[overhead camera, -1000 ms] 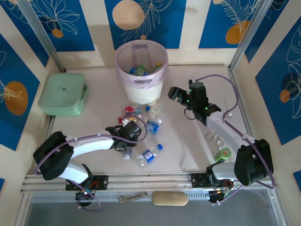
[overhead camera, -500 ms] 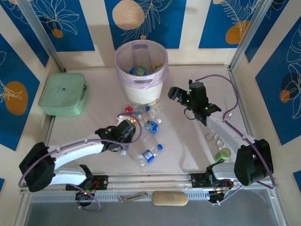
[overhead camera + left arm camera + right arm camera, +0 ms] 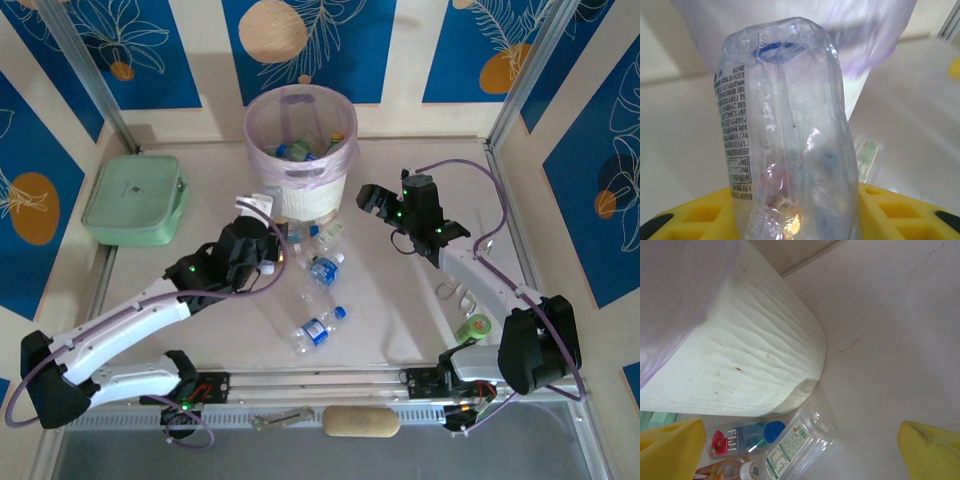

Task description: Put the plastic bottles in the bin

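Left pincer clenched on a crumpled clear bottle, just beside the white bin (several bottles already inside). Right pincer released, empty, near the bin's other side.

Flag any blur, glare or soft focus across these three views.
Left wrist: held bottle sharp with small glints, bin liner behind it smeared. Right wrist: bin wall crisp, yellow fingers soft at the corners. Top external: even light, sharp, faint shadows on the table.
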Controlling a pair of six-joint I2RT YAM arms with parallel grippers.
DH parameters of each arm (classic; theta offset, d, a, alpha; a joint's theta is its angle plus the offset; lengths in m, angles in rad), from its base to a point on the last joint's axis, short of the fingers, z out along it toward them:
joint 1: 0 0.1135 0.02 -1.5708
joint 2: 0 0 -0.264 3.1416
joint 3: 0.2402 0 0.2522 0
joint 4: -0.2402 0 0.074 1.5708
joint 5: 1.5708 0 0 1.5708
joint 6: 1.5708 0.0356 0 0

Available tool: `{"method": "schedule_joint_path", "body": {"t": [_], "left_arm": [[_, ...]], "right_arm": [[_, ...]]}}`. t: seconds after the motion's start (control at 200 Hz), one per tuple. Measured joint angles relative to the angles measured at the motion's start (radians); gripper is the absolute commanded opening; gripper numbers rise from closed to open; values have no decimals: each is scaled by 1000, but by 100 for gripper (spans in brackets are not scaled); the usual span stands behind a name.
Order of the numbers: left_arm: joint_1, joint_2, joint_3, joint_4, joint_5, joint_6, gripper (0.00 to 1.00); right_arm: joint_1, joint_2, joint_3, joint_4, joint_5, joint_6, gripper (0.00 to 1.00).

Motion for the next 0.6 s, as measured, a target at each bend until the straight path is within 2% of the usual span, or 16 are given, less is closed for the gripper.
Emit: {"method": "schedule_joint_path", "body": {"t": [0.18,0.345,0.6], "left_arm": [[28,72,113,196,45,150,48],[70,195,261,306,121,266,48],[197,375,459,378,250,331,48]], "right_arm": [[0,-1,-23,1,-11,14,99],[0,-2,-37,3,-23,26,99],[0,-26,-67,6,-39,43,99]]}}
